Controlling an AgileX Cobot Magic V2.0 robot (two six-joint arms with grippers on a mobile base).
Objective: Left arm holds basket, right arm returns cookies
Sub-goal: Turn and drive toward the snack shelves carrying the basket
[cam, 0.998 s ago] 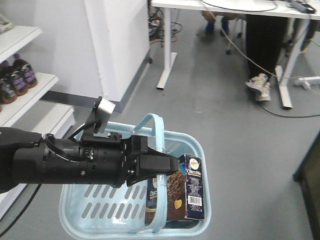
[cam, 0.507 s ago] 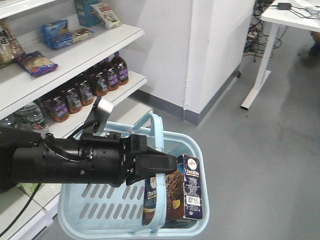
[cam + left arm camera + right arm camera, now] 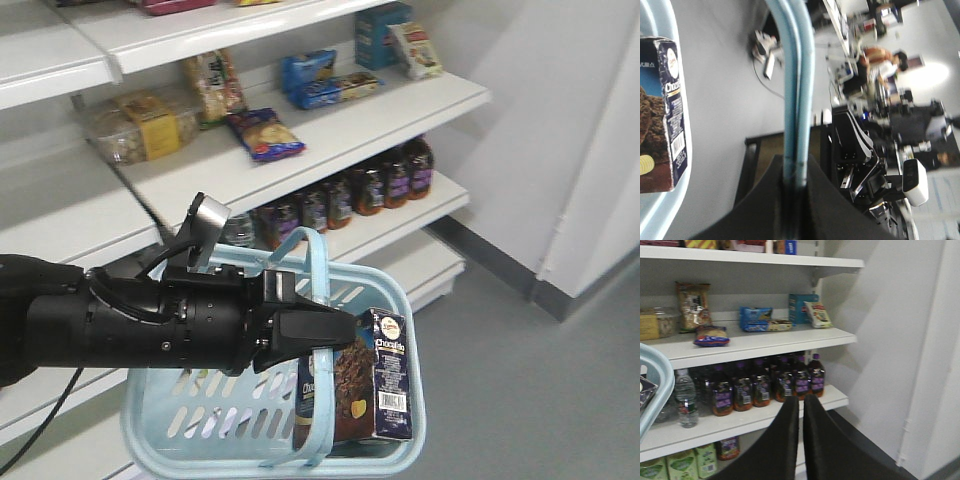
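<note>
1. Far left, front view: I see the left arm (image 3: 130, 335) reaching in level from the left edge. A small silver block (image 3: 208, 215) sits on a bracket above it.
2. The left gripper (image 3: 335, 328) is clamped on the basket's handles (image 3: 318, 265). In the left wrist view, both blue handles run together between the two black fingers (image 3: 760, 200).
3. The basket (image 3: 230, 450) hangs below the left gripper, off the floor (image 3: 520, 380) and in front of the shelves (image 3: 400, 105). It is light blue with slotted sides.
4. The cookies (image 3: 390, 370) stand upright inside the basket at its right end, against the right wall. The barcode side faces the front camera. The near handle crosses in front of the box's picture face. In the left wrist view, the box shows at the left edge, inside the rim.
5. Behind the basket, the shelves carry snack packs (image 3: 265, 135) on the upper board. A row of dark bottles (image 3: 340, 200) stands on the board below.
6. The right gripper (image 3: 801, 407) shows only in the right wrist view. Its fingers are together, with a thin slit between them. It points toward the bottle shelf. The basket rim shows at the left edge of that view, apart from the gripper.
7. Far right, front view: a pale wall (image 3: 590, 150) meets the grey floor.
</note>
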